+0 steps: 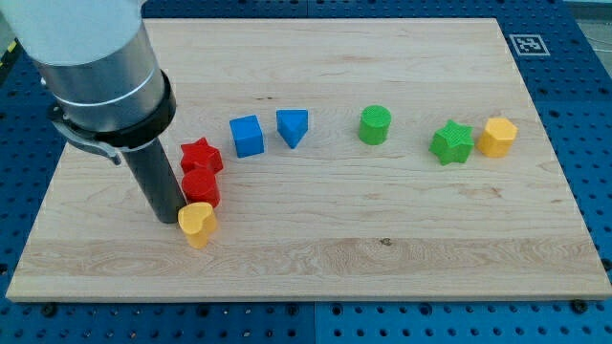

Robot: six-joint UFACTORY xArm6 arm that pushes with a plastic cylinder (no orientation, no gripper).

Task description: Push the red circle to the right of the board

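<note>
Down at my tip, a plain dark rod w/ no jaws to spread or pinch, the arm stands at the view's left of the wooden tabletop, rod pointing straight down under its grey-and-white housing.

Just to the tip's right, touching or nearly so, sits the yellow heart. The red circle lies just above that, close against the rod's right side; contact can't be confirmed. It's at the tabletop's left, well apart from the right edge. The red star sits directly above the circle, the two apparently touching.

Further right, in a loose row across the middle:
- blue cube & blue triangle, near each other but apart
- green cylinder, alone at centre-right
- green star & yellow hexagon, side by side, about touching, nearest the right edge.

A black-and-white marker sits at the top-right corner.
</note>
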